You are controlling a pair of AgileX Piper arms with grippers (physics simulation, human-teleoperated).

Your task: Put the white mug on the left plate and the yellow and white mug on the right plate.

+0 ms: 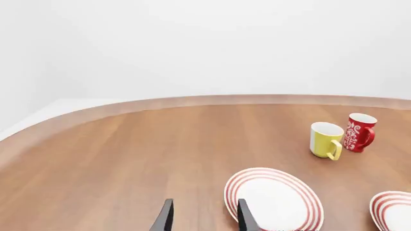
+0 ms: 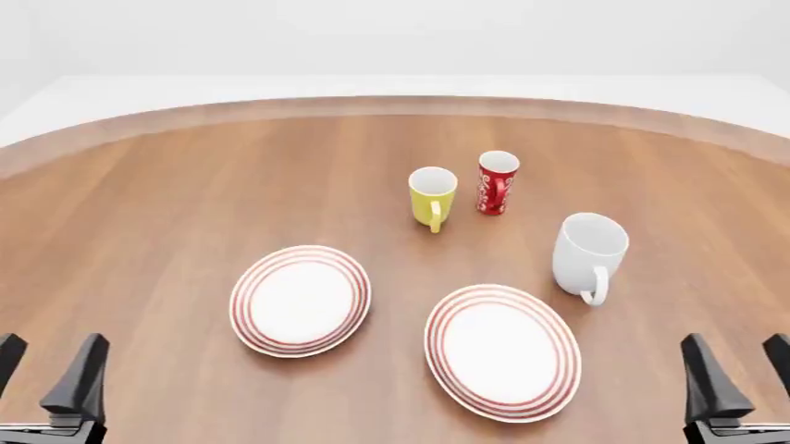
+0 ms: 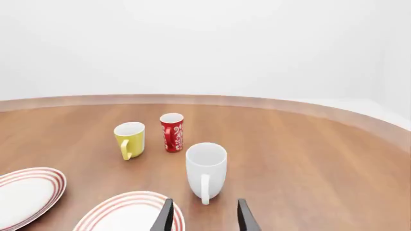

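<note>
white mug is sitting upright on the bare wood, just beyond the far right edge of the right plate, handle turned back toward my side, so from my right wrist cam it's lining up almost dead ahead. that's a handy pose, the handle is facing me and nothing is crowding it. the yellow and white mug is standing further out from that same plate, past its far left edge, handle also pointing my way, and the red mug is parked just beside it on the right, close but i'm not seeing them touching. the left plate is lying just to the left of the right plate, a small gap between the rims, and both are carrying nothing yet.

my left gripper and right gripper are hanging low at the near corners, well apart from everything, fingers spread and holding nothing. so i'm judging this as the very start, no mug moved yet. awkward bit i'm expecting: the white mug belongs on the left plate, so it's needing to cross over the right one, and the red mug could get bumped when i'm going for the yellow one.
</note>
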